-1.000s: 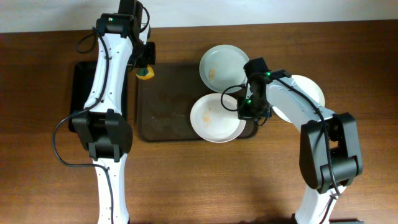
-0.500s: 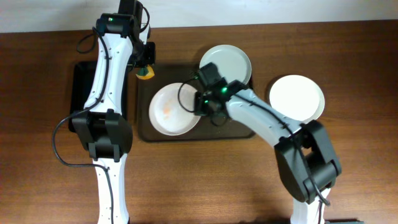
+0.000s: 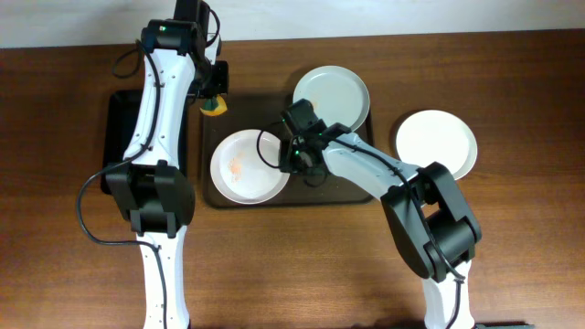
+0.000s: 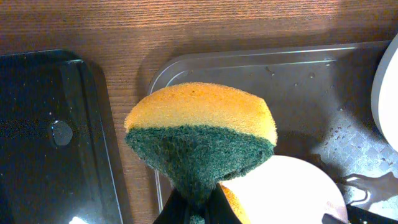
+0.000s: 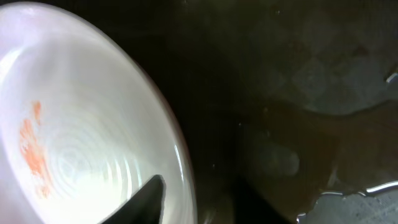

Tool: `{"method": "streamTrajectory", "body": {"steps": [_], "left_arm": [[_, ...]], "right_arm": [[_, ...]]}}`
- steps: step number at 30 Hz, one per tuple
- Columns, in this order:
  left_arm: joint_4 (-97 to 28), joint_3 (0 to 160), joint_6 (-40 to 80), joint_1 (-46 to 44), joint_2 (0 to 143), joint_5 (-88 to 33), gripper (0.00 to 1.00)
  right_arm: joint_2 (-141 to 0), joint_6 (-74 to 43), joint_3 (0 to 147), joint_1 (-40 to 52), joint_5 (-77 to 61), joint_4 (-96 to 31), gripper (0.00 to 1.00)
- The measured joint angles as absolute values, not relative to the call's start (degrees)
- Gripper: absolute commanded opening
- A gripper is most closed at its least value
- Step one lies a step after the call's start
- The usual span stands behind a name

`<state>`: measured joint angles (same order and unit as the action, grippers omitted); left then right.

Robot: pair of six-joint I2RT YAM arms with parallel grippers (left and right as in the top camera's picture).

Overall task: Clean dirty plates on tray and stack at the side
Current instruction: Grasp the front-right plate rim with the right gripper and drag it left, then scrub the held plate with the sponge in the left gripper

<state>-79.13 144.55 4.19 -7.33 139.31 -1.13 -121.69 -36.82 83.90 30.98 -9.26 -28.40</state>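
A white plate with orange smears (image 3: 243,165) lies on the left part of the dark brown tray (image 3: 274,114). My right gripper (image 3: 294,155) is closing on its right rim. In the right wrist view one finger lies over the plate (image 5: 81,124) and the other outside the rim, with the gripper (image 5: 194,199) above the tray floor (image 5: 298,81). A second plate (image 3: 331,94) sits at the tray's back right corner. A third, clean plate (image 3: 436,143) lies on the table at the right. My left gripper (image 3: 212,99) is shut on a yellow-green sponge (image 4: 202,134) above the tray's back left corner.
A smaller black tray (image 3: 114,128) lies left of the brown tray and also shows in the left wrist view (image 4: 50,124). Water drops and smears lie on the brown tray's floor (image 4: 323,130). Brown wooden table surrounds everything.
My right gripper has dragged the smeared plate from the tray's right end to its left part. The left arm with the sponge has not moved.
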Motion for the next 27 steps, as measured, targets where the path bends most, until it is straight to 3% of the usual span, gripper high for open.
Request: {"method": "streamTrajectory", "body": {"steps": [2,4,15,25,27], "left_arm": [[-78.6,144.6,4.2,-7.3,139.3,-1.4,0.01],[-78.3,144.6,4.2,-7.3,139.3,-2.2,0.01],[-82.0,139.6,4.2,-7.4,139.3,-7.7,0.01],[-63.1,117.0,-2.0,-10.2,139.2,-13.5,0.01],[-63.9,116.2,-3.3,-10.7,138.7,-13.8,0.01]], "right_arm": [[-122.1,-36.8,83.9,29.7,-11.4,-27.5,0.12],[-122.7,-37.3,83.9,29.4,-12.1,-25.8,0.04],[-124.5,-43.9,84.2,27.2,-14.9,-21.4,0.04],[-124.5,-44.6,84.2,27.2,-14.9,-21.6,0.04],[-124.5,-44.6,84.2,27.2,-14.9,-21.6,0.04]]}}
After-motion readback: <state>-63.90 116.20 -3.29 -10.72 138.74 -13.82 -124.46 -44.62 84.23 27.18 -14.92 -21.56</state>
